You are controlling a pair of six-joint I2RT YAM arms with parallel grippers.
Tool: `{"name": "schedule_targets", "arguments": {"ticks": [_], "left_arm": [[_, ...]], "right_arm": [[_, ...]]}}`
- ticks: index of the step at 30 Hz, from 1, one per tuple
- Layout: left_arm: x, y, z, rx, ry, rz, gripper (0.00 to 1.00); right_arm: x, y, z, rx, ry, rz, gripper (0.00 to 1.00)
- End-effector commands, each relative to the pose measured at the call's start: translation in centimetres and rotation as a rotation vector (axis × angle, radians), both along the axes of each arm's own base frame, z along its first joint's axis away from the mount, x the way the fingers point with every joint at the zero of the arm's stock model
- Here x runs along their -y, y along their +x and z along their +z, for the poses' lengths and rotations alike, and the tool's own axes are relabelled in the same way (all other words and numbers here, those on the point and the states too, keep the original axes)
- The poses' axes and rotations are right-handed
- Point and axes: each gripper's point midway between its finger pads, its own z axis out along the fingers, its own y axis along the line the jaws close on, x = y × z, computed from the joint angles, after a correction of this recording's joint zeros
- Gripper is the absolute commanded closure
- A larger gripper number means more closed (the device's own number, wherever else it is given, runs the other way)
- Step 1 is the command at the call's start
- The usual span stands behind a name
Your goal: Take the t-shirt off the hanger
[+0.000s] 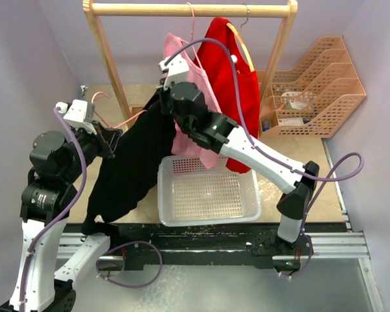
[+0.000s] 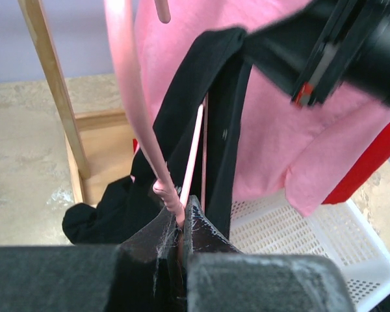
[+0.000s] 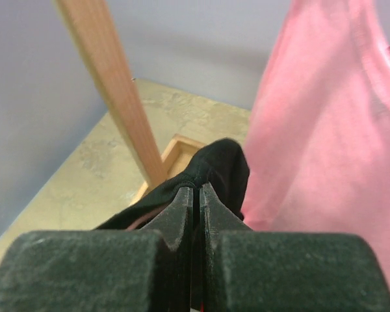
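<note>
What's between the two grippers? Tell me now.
The black t-shirt, stretched from the left gripper to the right gripper, with the pink hanger running along it. The top view shows it.

Left arm (image 1: 47, 174) and right arm (image 1: 253, 148): black rounded joint housings, white link shells. Lilac cable (image 1: 84, 166) loops along each. Left pincer (image 2: 182, 218): matte black textured fingers. Small red mark (image 2: 303, 93) on right wrist.

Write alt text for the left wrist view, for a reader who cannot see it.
The left gripper is shut on a pink hanger that carries a black t-shirt. Behind hangs a pink garment; a white basket sits lower right, a wooden rack post stands left.
</note>
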Motion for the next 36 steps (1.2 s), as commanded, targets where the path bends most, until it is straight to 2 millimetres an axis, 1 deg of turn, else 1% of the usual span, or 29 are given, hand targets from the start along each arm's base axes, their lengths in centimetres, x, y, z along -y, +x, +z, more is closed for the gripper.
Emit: {"name": "schedule_targets", "arguments": {"ticks": [1, 4, 7, 9, 13, 17, 19, 25, 26, 28, 29, 33, 36], "left_arm": [[0.5, -1.1, -0.9, -0.021, 0.006, -0.047, 1.0], [1.1, -2.0, -1.0, -0.03, -0.004, -0.088, 1.0], [1.8, -3.0, -0.4, -0.01, -0.021, -0.136, 1.0], [1.8, -3.7, 0.0, 0.006, -0.028, -0.147, 1.0], [1.3, -4.5, 1.1, 0.047, -0.036, -0.126, 1.0], [1.3, -5.7, 3.3, 0.151, -0.039, -0.141, 1.0], [1.3, -6.0, 3.9, 0.174, -0.036, -0.15, 1.0], [1.2, -6.0, 5.1, 0.23, -0.061, -0.135, 1.0], [1.0, -6.0, 5.4, 0.245, -0.067, -0.124, 1.0], [0.5, -5.5, 6.1, 0.282, -0.079, -0.087, 1.0], [0.2, -5.2, 6.4, 0.303, -0.086, -0.066, 1.0], [-1.0, -3.5, 8.2, 0.4, -0.139, 0.025, 1.0], [-1.1, -1.3, 8.7, 0.418, -0.16, 0.058, 1.0]], "right_arm": [[6.4, 4.0, 4.6, 0.041, 0.089, -0.183, 1.0], [7.9, 5.6, 4.2, 0.02, 0.093, -0.207, 1.0], [8.5, 6.7, 3.4, 0.002, 0.082, -0.232, 1.0], [8.6, 7.1, 1.9, -0.025, 0.051, -0.236, 1.0], [8.0, 7.2, 0.0, -0.062, 0.023, -0.212, 1.0], [7.7, 7.0, -1.9, -0.098, 0.0, -0.196, 1.0], [7.5, 7.0, -2.6, -0.11, -0.008, -0.188, 1.0], [7.4, 6.7, -3.6, -0.121, 0.007, -0.177, 1.0], [7.2, 6.4, -3.7, -0.128, 0.009, -0.159, 1.0], [6.0, 5.6, -3.5, -0.119, 0.028, -0.089, 1.0], [5.4, 4.8, -3.5, -0.115, 0.02, -0.055, 1.0], [2.6, 1.0, -2.8, -0.065, -0.025, 0.052, 1.0], [1.1, -2.2, -1.7, -0.028, -0.033, 0.134, 1.0]]}}
